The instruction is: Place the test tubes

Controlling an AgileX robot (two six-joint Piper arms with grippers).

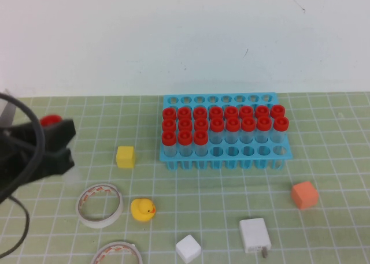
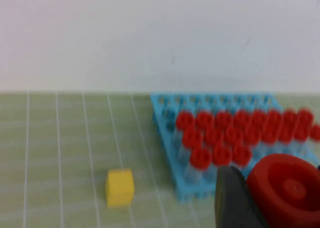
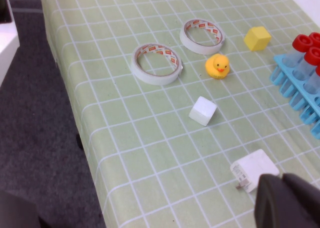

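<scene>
A blue test tube rack [image 1: 225, 157] stands mid-table, also seen in the left wrist view [image 2: 167, 133] and the right wrist view [image 3: 295, 83]. Several red-capped tubes [image 1: 224, 124] fill two of its rows, and three more stand at the left of a nearer row. My left gripper [image 1: 66, 144] is at the table's left, shut on a red-capped test tube [image 1: 51, 121], level with the rack and well to its left. That tube's cap [image 2: 287, 188] sits right beside one dark finger [image 2: 234, 200]. My right gripper [image 3: 290, 200] is shut and empty, above the table's near right part.
A yellow cube [image 1: 125, 157] lies between the left gripper and the rack. Nearer me are two tape rolls [image 1: 100, 204] [image 1: 115, 253], a rubber duck [image 1: 142, 209], a white cube [image 1: 188, 248], a white charger [image 1: 255, 235] and an orange cube [image 1: 304, 194].
</scene>
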